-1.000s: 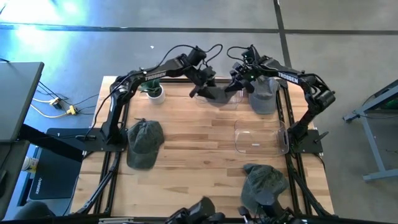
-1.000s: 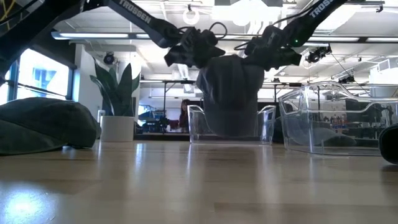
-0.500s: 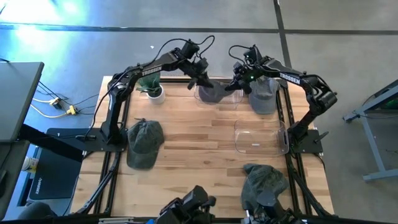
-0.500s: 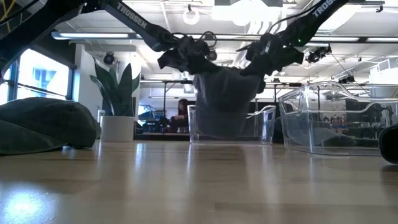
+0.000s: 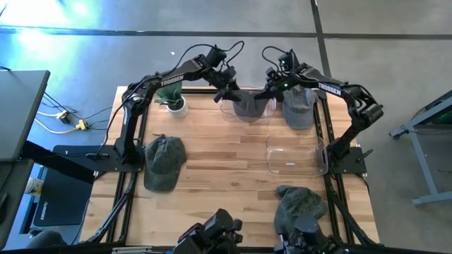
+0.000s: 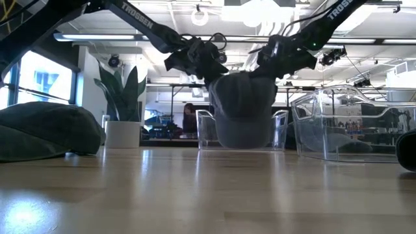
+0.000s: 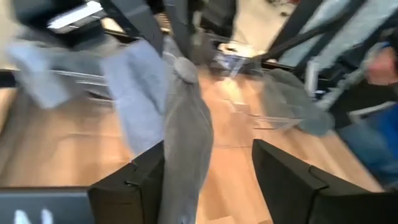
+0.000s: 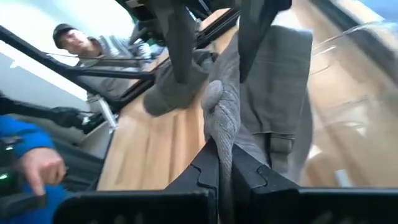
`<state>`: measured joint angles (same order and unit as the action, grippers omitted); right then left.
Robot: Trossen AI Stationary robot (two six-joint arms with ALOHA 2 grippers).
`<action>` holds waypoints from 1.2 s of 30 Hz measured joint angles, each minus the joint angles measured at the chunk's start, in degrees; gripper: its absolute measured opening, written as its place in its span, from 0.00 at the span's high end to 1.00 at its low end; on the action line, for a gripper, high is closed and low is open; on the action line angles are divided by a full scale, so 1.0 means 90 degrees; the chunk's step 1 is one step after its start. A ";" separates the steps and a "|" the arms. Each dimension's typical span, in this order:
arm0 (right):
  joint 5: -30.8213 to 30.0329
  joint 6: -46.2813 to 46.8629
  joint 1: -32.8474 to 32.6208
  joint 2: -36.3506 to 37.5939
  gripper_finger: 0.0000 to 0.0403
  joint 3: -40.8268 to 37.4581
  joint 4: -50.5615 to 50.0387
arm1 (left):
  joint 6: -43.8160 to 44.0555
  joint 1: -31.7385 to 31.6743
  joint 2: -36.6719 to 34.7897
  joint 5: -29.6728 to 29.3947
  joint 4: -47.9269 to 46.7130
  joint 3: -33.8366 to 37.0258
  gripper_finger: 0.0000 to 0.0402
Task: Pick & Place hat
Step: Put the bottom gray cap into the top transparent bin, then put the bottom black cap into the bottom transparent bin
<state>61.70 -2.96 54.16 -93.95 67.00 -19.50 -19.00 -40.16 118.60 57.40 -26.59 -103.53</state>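
Observation:
A grey hat (image 5: 248, 106) hangs between my two grippers over a clear bin (image 6: 279, 130) at the table's far middle; in the low view the grey hat (image 6: 244, 110) reaches down inside the bin's walls. My right gripper (image 8: 219, 146) is shut on it, and shows in the high view as my right gripper (image 5: 272, 87). My left gripper (image 7: 208, 152) stands open at the hat's left side (image 5: 227, 85), with a hanging stretch of the grey cloth (image 7: 186, 137) between its fingers, close to one finger (image 7: 134, 186). Whether that finger touches the cloth I cannot tell. My right gripper pinches a bunched fold of the hat's grey cloth (image 8: 217, 118) between its two shut fingers. It comes slanting down from the table's right side. The hat hangs below the fingers, rounded and slack, its lower part inside the clear bin.
A second grey hat (image 5: 299, 107) lies in a bin at the far right. An empty clear bin (image 5: 293, 156) stands right of centre. Green hats lie at the left (image 5: 162, 161) and near right (image 5: 300, 204). A potted plant (image 5: 173, 99) stands far left. People stand beyond the table (image 8: 74, 40).
My left gripper has gone a little toward the table's far edge. Half a second ago the hat already hung between both grippers; now it sits a little lower in the clear bin.

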 joint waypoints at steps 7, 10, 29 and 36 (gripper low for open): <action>-0.0134 -0.0001 0.0130 -0.0107 0.98 0.0000 0.0066 | -0.0003 -0.0113 -0.0013 -0.1004 0.0108 -0.0002 0.41; -0.0160 -0.0054 0.0125 -0.0269 0.98 0.0000 0.0111 | -0.0001 -0.0188 -0.0013 -0.1124 0.0170 -0.0002 0.40; -0.2423 -0.0429 0.0392 -0.0460 0.55 0.0000 0.1858 | -0.0004 -0.0289 -0.0018 -0.1712 -0.1320 -0.1343 0.39; -0.2702 -0.0376 0.0414 0.0046 0.41 0.0000 0.1825 | -0.0061 -0.0345 -0.0016 -0.2428 -0.1803 -0.1353 0.39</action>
<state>37.37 -6.35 57.89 -93.54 67.00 -3.07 -19.55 -43.27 118.45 35.55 -42.81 -115.71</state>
